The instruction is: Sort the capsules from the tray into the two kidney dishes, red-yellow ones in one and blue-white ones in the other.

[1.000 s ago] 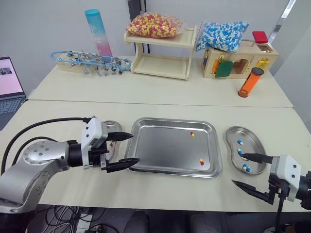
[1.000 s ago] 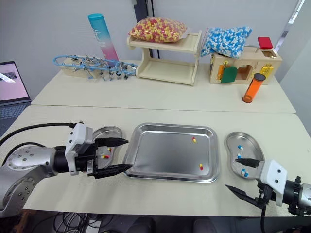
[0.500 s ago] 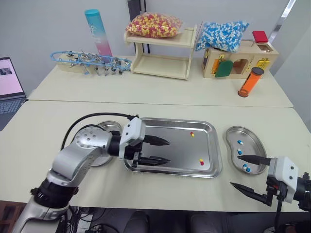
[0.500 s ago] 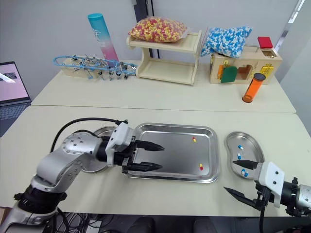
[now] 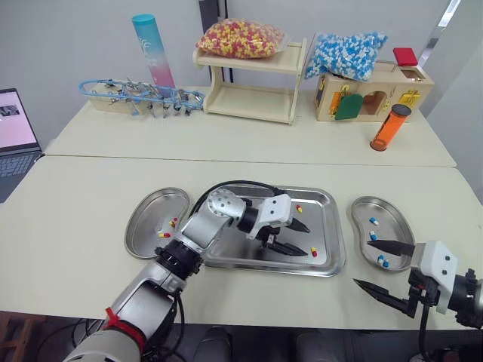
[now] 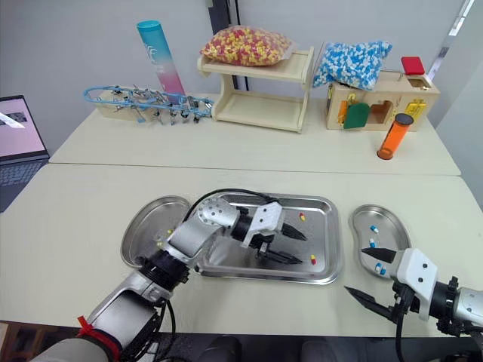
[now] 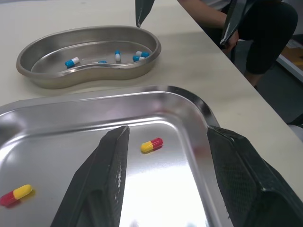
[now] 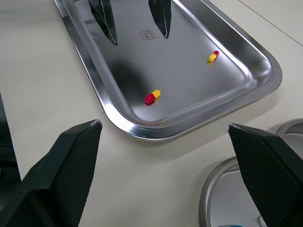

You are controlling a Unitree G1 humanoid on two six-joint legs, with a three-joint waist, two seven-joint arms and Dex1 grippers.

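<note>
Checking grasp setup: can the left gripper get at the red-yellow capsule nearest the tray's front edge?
Probably yes: the left gripper hangs open over the tray, the capsule lies just ahead between its fingers, and nothing sits between.

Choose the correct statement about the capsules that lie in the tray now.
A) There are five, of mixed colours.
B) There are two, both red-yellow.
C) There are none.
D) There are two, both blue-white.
B: the tray holds just two, both red-yellow: the far capsule and the near capsule.
</note>
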